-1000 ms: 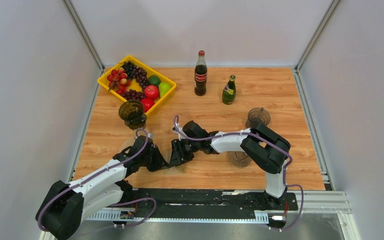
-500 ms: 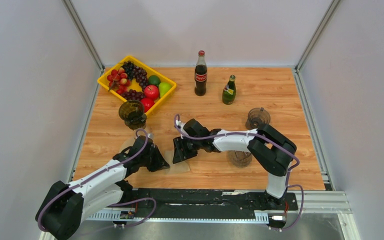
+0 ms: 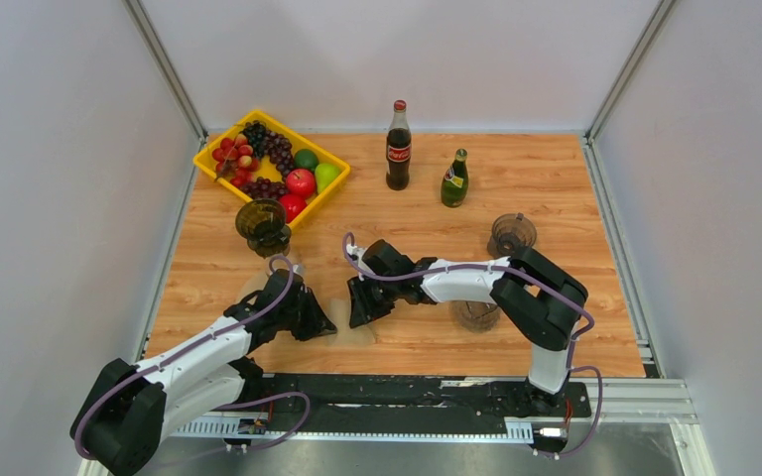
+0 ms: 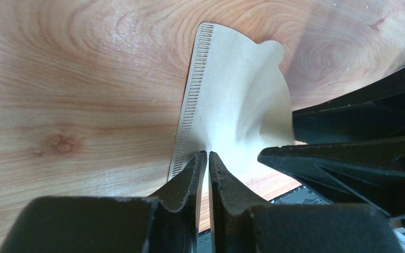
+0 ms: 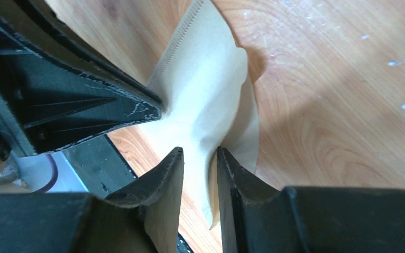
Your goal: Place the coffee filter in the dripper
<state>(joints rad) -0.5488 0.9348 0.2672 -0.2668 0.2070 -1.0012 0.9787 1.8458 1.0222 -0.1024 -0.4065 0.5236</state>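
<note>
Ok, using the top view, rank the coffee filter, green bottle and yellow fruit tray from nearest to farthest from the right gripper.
1. Coffee filter, right at the right gripper.
2. Green bottle, behind it, toward the right.
3. Yellow fruit tray, back-left corner, slightly farther.

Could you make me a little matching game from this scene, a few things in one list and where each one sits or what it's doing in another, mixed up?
Things:
1. coffee filter
2. cola bottle
3. yellow tray
4. green bottle

Descriptions:
A. holds fruit, far left corner
B. pinched by the left gripper, low over the table
C. upright, red label, at the far edge
D. upright, right of the cola bottle

Pairs: 1-B, 2-C, 3-A, 4-D
</note>
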